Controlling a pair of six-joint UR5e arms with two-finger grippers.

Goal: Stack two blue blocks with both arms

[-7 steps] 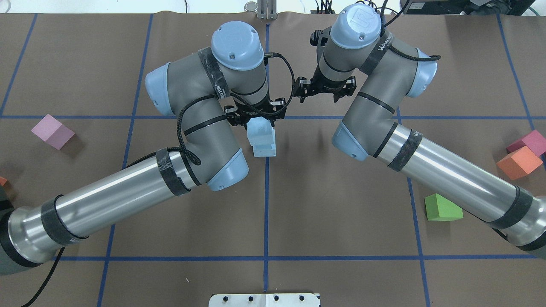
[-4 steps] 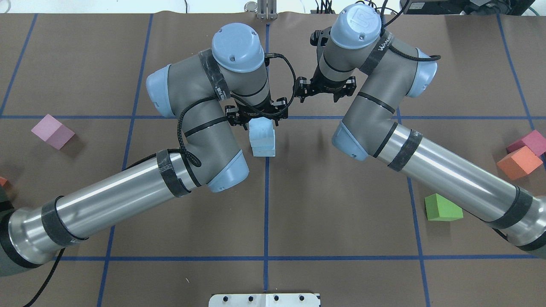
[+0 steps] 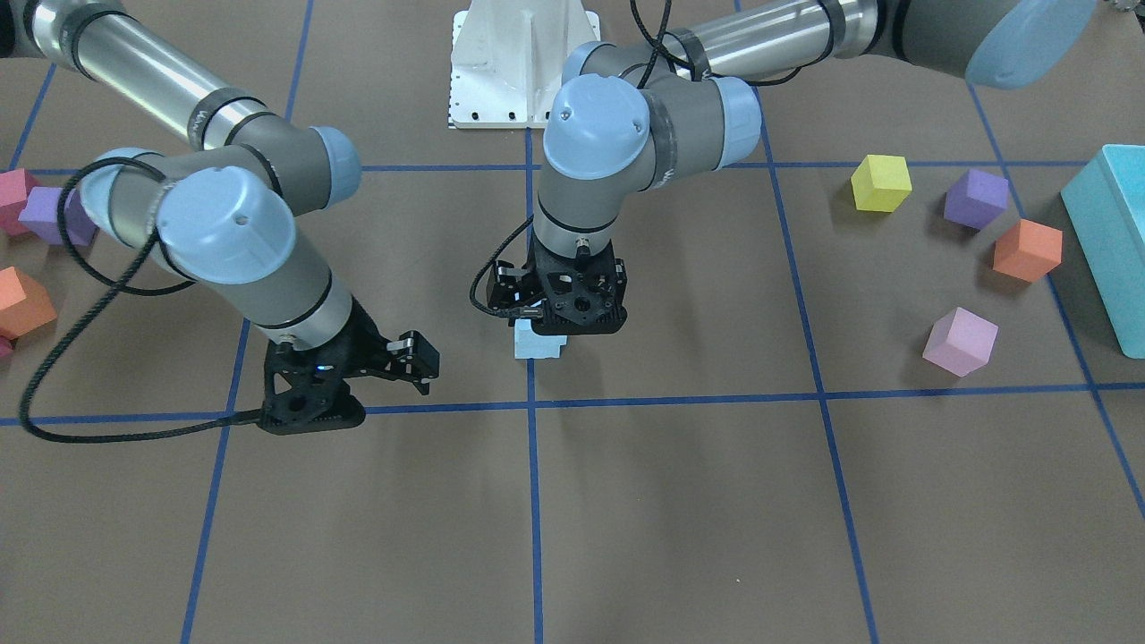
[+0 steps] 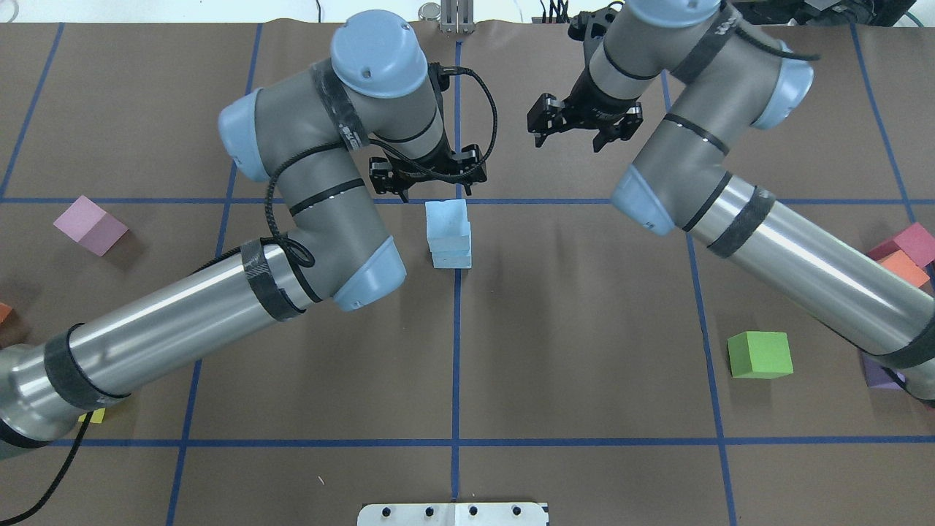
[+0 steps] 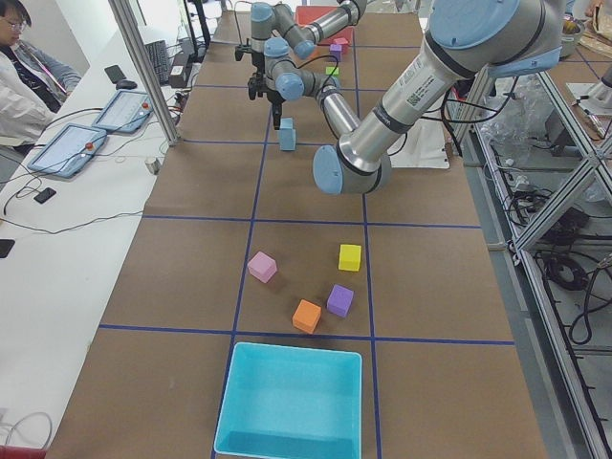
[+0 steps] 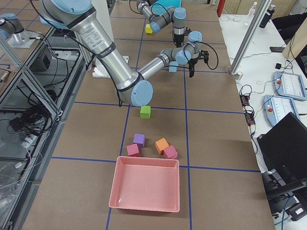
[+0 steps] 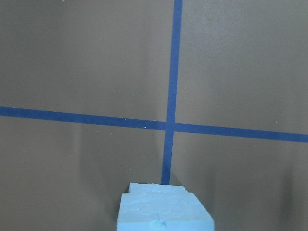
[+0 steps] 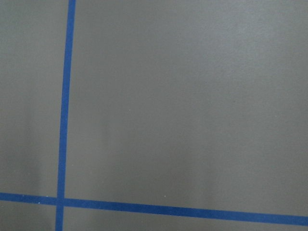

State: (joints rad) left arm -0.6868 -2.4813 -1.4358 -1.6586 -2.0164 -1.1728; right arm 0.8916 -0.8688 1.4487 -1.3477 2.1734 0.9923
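Note:
Two pale blue blocks stand stacked on the brown table at the centre grid crossing, the top one slightly offset. The stack also shows in the front view, in the left side view and at the bottom of the left wrist view. My left gripper is open and empty. It hangs above the stack, just beyond it, and does not touch it; in the front view it partly hides the stack. My right gripper is open and empty, well off to the right over bare table, and it also shows in the front view.
A pink cube lies far left. A green cube and orange and magenta cubes lie right. Yellow, purple and orange cubes sit near a turquoise bin. A pink bin stands at the right end.
My left gripper has let go of the top blue block and pulled up and away from the stack. My right arm has also drawn back, up and to the right.

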